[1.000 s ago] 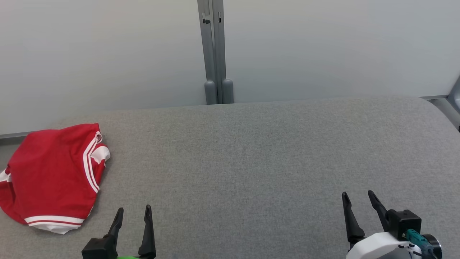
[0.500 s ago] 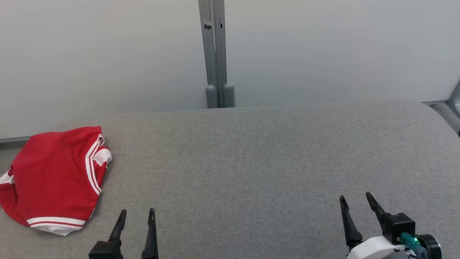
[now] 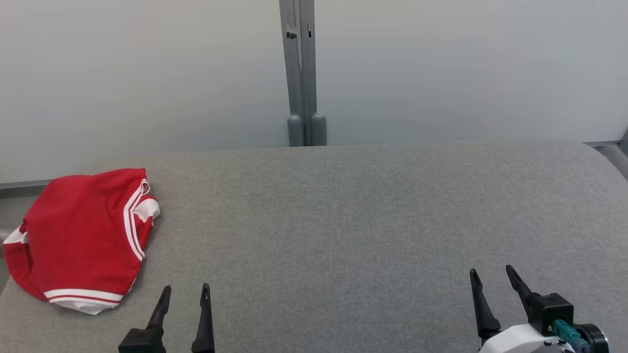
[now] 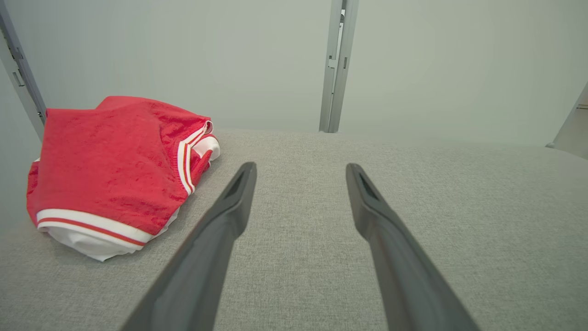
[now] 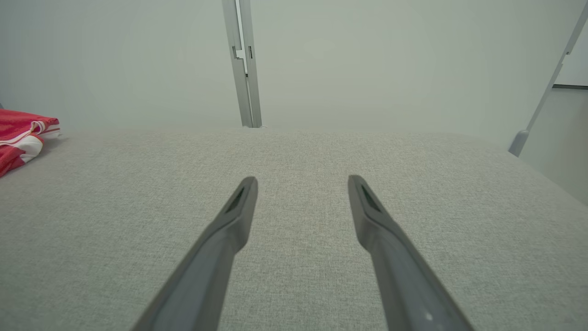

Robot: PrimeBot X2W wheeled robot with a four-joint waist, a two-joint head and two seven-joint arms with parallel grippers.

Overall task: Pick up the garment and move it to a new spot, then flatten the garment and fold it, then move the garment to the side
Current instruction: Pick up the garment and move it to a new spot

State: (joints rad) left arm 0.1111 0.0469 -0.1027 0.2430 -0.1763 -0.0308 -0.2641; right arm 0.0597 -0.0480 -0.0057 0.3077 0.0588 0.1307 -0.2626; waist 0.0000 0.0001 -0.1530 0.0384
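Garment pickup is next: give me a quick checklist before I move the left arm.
1. Left gripper open, holding nothing: ok.
2. Right gripper open, holding nothing: ok.
3. Garment lies bunched at the left end of the table, apart from both grippers: ok.
4. Straight path from left gripper to garment: ok.
5. Garment's left edge fully on the table: cannot tell.
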